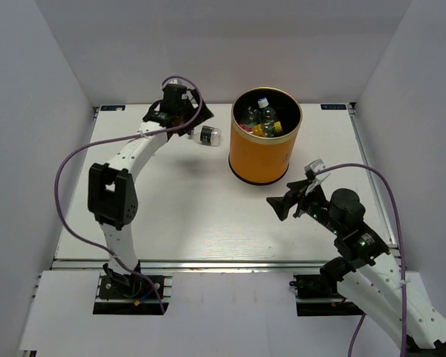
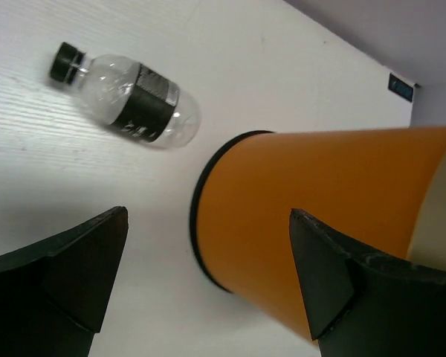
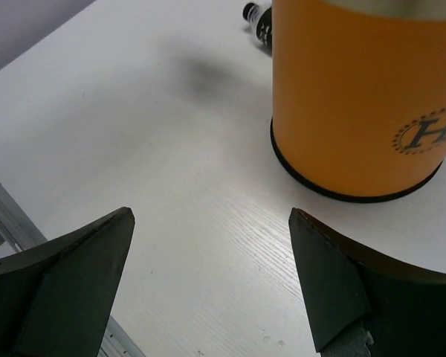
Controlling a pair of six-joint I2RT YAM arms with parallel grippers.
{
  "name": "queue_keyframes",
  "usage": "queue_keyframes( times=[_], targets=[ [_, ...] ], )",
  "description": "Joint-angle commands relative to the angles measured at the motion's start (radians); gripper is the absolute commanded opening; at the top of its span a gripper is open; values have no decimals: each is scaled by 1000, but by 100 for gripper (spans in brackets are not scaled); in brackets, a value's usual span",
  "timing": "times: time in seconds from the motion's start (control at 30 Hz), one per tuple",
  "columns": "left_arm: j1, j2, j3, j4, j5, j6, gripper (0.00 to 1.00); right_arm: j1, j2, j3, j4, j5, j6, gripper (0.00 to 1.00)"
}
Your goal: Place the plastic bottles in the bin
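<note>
The tall orange bin (image 1: 265, 149) stands at the back middle of the table, with several bottles (image 1: 264, 119) inside it. One clear dark-labelled bottle (image 1: 208, 135) lies on its side just left of the bin. It also shows in the left wrist view (image 2: 126, 97), apart from the bin (image 2: 320, 216), and its cap shows in the right wrist view (image 3: 256, 13) behind the bin (image 3: 357, 97). My left gripper (image 1: 180, 126) (image 2: 208, 245) is open and empty, above and left of that bottle. My right gripper (image 1: 288, 197) (image 3: 208, 253) is open and empty in front of the bin.
The white table (image 1: 193, 208) is walled in by white panels at the back and both sides. A metal rail (image 1: 208, 262) runs along its near edge. A purple cable (image 1: 67, 167) loops off the left arm.
</note>
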Motion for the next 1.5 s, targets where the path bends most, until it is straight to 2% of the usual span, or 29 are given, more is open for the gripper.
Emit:
queue_keyframes(
  times=[0.0, 0.1, 0.33, 0.67, 1.47],
  targets=[
    [-2, 125, 218, -50, 44, -144, 99, 6, -22, -59, 85, -24, 37, 90],
    [-2, 245, 354, -130, -2, -178, 99, 0, -37, -90, 107, -41, 45, 90],
    [-2, 305, 411, -214, -91, -250, 99, 4, -104, -116, 128, -41, 58, 90],
    [-11, 437, 546, -277, -91, -307, 99, 3, -118, -127, 134, -51, 63, 90],
    [-11, 570, 586, -291, -116, -371, 99, 6, -172, -138, 134, -51, 75, 90]
  ],
)
